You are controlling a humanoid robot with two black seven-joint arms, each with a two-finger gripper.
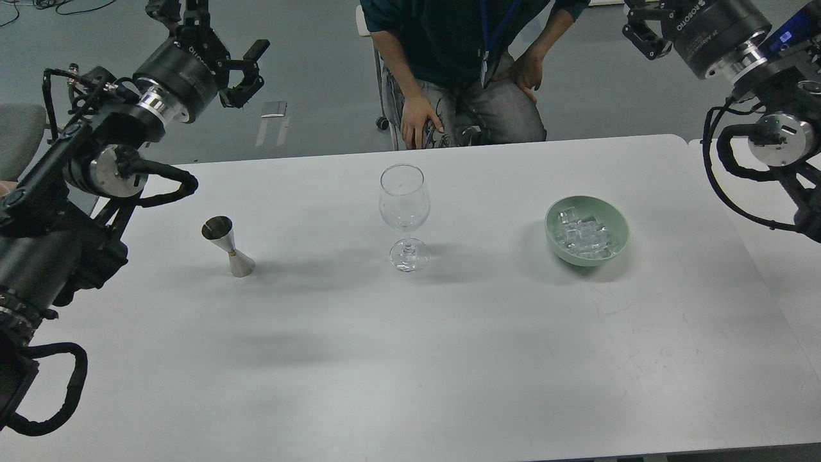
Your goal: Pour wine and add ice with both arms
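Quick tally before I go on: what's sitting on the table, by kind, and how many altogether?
Jigger: 1
Wine glass: 1
Green bowl, holding ice: 1
Total: 3 items on the table; the ice cubes are too many and too clear to count.

My left arm (96, 167) comes in from the left, raised beyond the far left corner of the table (449, 359); left gripper (221, 54) fingers spread apart, holding nothing. My right arm (770, 128) is raised past the table's far right corner; right gripper (641, 29) is cut by the frame edge, finger state unreadable.
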